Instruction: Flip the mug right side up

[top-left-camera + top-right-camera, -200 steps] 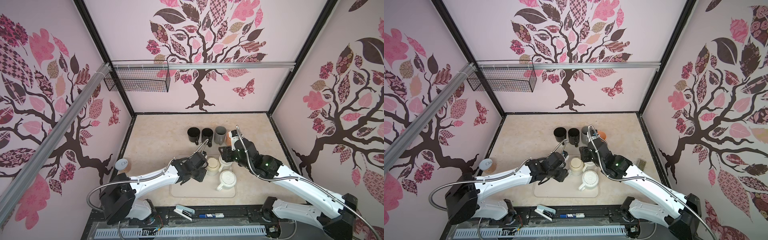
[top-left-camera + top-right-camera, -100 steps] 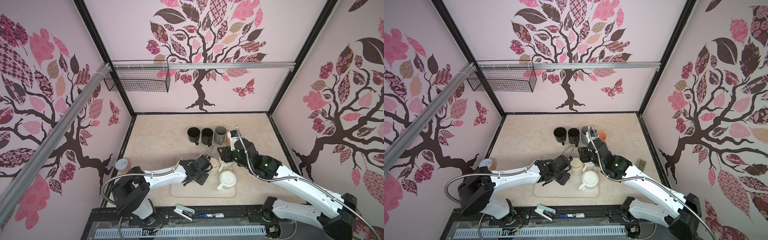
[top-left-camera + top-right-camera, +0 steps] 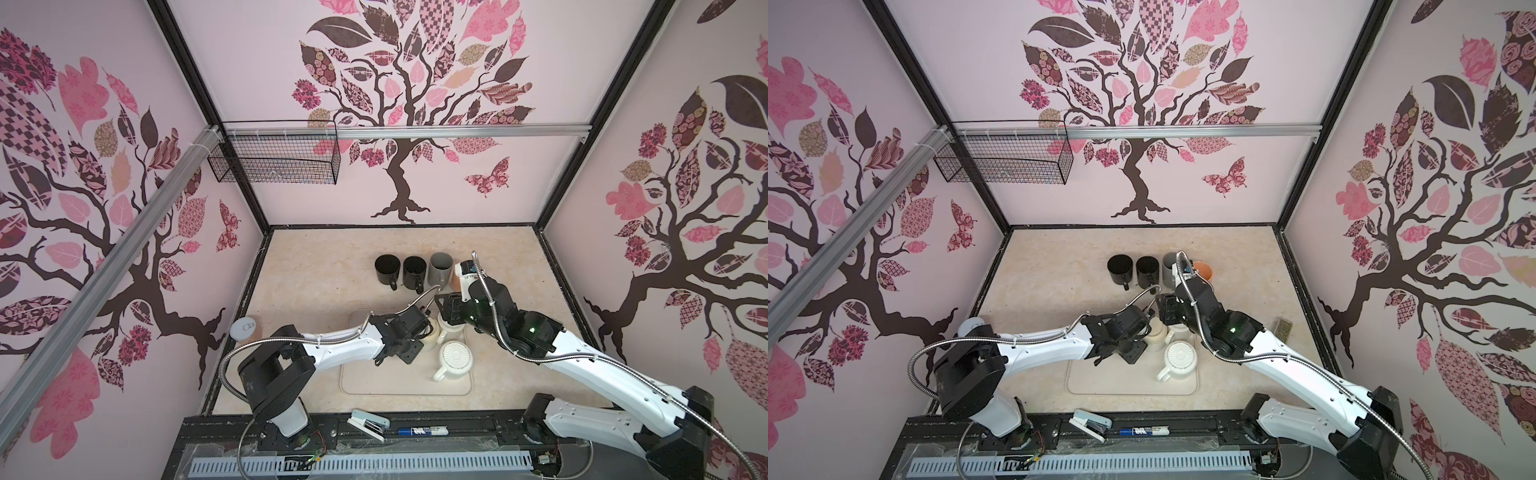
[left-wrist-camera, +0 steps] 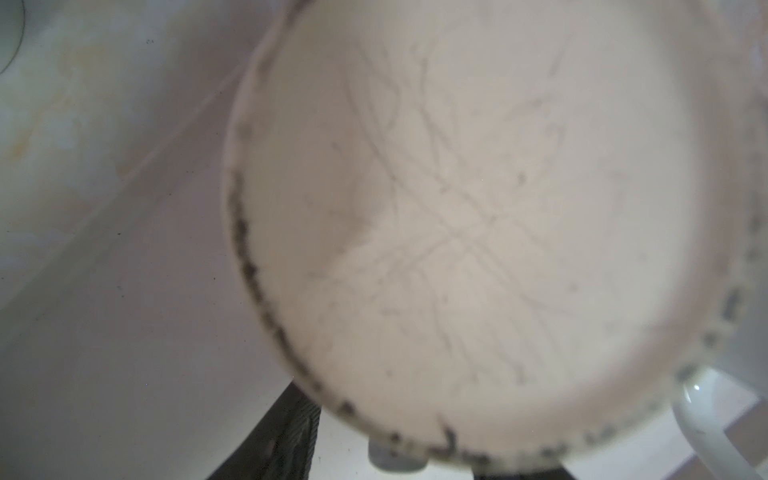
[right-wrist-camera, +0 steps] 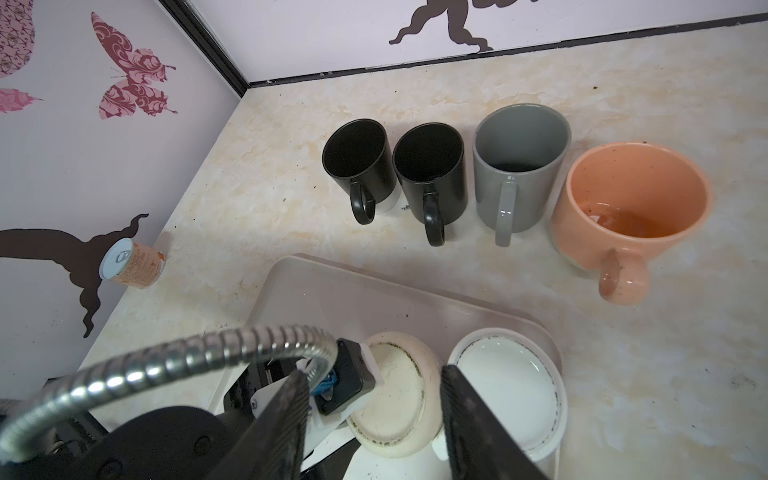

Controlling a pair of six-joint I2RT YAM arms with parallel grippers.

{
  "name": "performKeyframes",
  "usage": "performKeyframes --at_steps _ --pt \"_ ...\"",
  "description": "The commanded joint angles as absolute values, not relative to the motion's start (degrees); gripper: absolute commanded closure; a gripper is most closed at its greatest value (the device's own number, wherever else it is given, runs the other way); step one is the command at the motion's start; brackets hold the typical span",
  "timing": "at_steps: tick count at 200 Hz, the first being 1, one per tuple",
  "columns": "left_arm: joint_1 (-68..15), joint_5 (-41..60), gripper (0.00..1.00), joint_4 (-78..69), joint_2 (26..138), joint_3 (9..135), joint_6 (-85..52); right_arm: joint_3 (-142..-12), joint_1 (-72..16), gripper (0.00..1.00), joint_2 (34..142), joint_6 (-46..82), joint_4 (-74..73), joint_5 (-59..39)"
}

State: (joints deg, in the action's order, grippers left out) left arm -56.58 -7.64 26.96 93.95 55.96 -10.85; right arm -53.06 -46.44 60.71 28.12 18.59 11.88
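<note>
Left gripper [image 3: 422, 331]: open around the cream mug's handle, not clamping it yet, the mug still upside down on the tray [image 5: 332, 291].
Cream mug: handle between the left fingers, base facing up, mouth not up yet.
Right gripper [image 5: 374, 376]: hanging with jaws apart, straddling that mug, touching nothing as far as I can tell.
Progress: the flip hasn't begun yet, I reckon. The whole turn and the set-down are remaining.
White mug [image 5: 507, 386]: sitting bottom up just beside the right fingers.
</note>
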Motion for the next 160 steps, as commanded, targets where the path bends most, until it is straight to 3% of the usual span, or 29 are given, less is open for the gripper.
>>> performKeyframes --at_steps 1,160 --pt "-56.6 -8.7 0.45 25.6 95.1 58.9 -9.6 -53.7 -46.5 0.45 60.4 27.0 18.0 12.0" --pt "-56.6 -9.4 0.60 25.0 94.1 58.7 -10.5 -52.8 -46.5 0.45 60.6 27.1 17.0 11.5"
